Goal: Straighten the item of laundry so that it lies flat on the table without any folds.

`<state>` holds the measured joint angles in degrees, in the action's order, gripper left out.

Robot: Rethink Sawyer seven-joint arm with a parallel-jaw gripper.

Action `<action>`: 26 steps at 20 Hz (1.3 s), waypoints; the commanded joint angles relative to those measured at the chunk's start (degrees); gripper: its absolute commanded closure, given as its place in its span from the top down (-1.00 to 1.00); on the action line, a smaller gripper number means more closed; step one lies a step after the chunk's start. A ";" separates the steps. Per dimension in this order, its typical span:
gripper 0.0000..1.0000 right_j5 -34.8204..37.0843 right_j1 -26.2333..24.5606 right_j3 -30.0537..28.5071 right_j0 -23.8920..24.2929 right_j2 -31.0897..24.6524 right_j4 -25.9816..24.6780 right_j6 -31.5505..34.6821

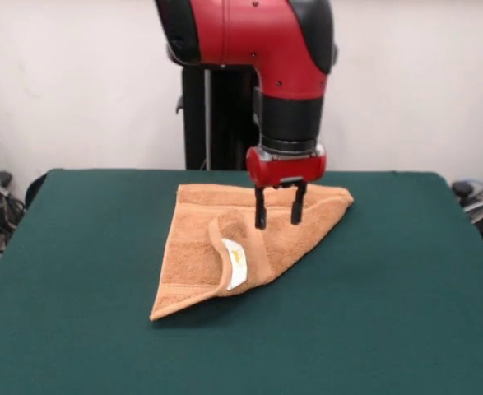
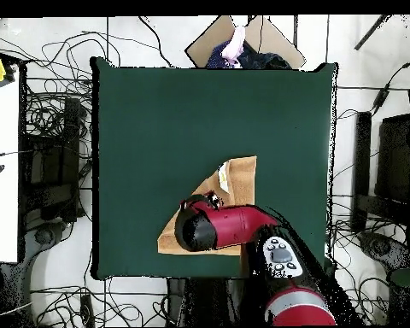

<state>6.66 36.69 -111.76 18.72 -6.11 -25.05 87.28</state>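
The orange-tan towel (image 1: 225, 247) lies on the dark green table (image 1: 389, 313), towards the robot's side. It is folded over into a rough triangle, with one corner turned up and showing the small white tag (image 1: 236, 265). My gripper (image 1: 280, 222) hangs straight down over the towel's far part, its two black fingers (image 1: 261, 210) spread apart and holding nothing, tips just above the cloth. In the overhead view the red arm (image 2: 225, 226) covers much of the towel (image 2: 237, 181), and the gripper is partly hidden under it.
The black pedestal (image 1: 216, 115) stands behind the table's far edge. Cables lie on the floor around the table (image 2: 46, 162). A cardboard box with cloth items shows at the table's top edge in the overhead view.
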 commanded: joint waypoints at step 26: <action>1.00 -10.87 -6.64 -0.80 -3.25 12.59 3.32 9.20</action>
<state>-8.51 28.37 -116.22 14.83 7.40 -24.96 87.28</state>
